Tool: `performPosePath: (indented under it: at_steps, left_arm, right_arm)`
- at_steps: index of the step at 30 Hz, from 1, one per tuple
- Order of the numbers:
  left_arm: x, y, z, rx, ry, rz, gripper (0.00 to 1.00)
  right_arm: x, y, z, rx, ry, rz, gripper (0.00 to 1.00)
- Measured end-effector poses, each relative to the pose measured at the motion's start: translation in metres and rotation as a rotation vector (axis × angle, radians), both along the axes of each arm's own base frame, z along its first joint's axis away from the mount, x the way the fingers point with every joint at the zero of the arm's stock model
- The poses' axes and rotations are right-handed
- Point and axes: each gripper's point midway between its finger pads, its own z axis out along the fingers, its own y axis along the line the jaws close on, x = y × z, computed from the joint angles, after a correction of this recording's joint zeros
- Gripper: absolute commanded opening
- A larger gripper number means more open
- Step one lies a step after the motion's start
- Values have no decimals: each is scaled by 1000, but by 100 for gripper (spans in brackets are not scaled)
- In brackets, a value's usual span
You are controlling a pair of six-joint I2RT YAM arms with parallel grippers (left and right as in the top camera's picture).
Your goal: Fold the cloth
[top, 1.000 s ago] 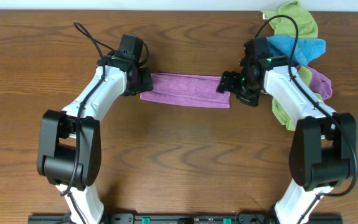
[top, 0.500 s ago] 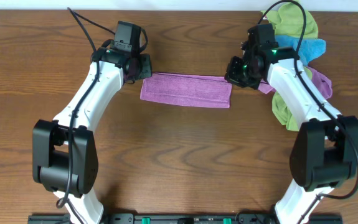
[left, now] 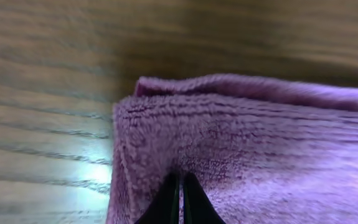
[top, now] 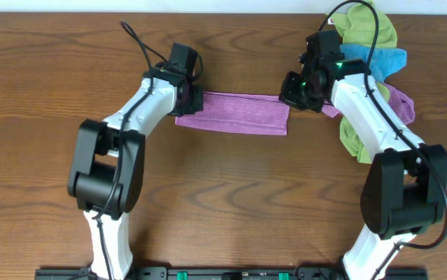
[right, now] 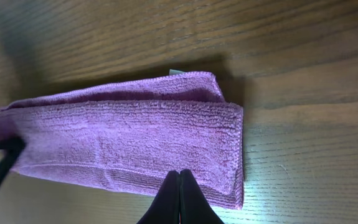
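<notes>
The cloth (top: 235,113) lies flat on the wooden table, folded into a long lilac strip. My left gripper (top: 196,99) hovers over its left end. In the left wrist view its black fingertips (left: 180,183) are pressed together above the cloth (left: 247,143), with nothing pinched between them. My right gripper (top: 289,92) is at the strip's right end. In the right wrist view it (right: 179,180) is shut and empty over the near edge of the cloth (right: 129,140). A small white tag (right: 176,71) peeks out at the far edge.
A heap of other cloths sits at the back right: lime-green (top: 371,27), bright blue (top: 375,58), a second purple one (top: 398,105) and more green (top: 351,136) under my right arm. The table's far edge (top: 223,12) runs well behind both grippers.
Both grippers went from open at the cloth's ends to shut. The right one lifted back slightly. The left arm swung right, over the left end. The cloth stayed put.
</notes>
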Motion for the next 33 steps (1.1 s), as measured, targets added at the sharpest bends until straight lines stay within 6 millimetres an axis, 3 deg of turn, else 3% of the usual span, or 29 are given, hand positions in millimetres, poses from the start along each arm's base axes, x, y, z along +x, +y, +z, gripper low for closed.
performPosePath:
  at_steps: [2, 10, 17, 18, 20, 23, 28, 30, 33]
  left_arm:
    - [-5, 2, -11, 9, 34, 6, 6]
    - [-27, 22, -14, 114, 133, 38, 6]
    - [-31, 29, -14, 156, 145, 50, 6]
    - [-31, 29, -14, 156, 145, 50, 6]
    - [-31, 29, -14, 157, 145, 50, 6]
    - [-31, 30, -14, 159, 146, 50, 6]
    - [-32, 30, -14, 164, 147, 51, 6]
    - [-32, 30, -14, 163, 146, 51, 6]
    - [-31, 30, -14, 163, 146, 51, 6]
  right_arm:
    - [0, -1, 0, -10, -2, -3, 1]
    - [4, 2, -1, -61, -31, 10, 2]
    - [6, 11, 0, -70, -54, 30, 2]
    - [6, 11, 0, -70, -54, 31, 12]
    - [6, 11, -2, -67, -50, 35, 57]
    - [8, 6, -2, -6, -50, 71, 99]
    - [18, -36, 4, 240, -44, 49, 99]
    - [17, -49, -5, 331, -15, 32, 99]
    - [12, -39, -21, 414, 35, 59, 99]
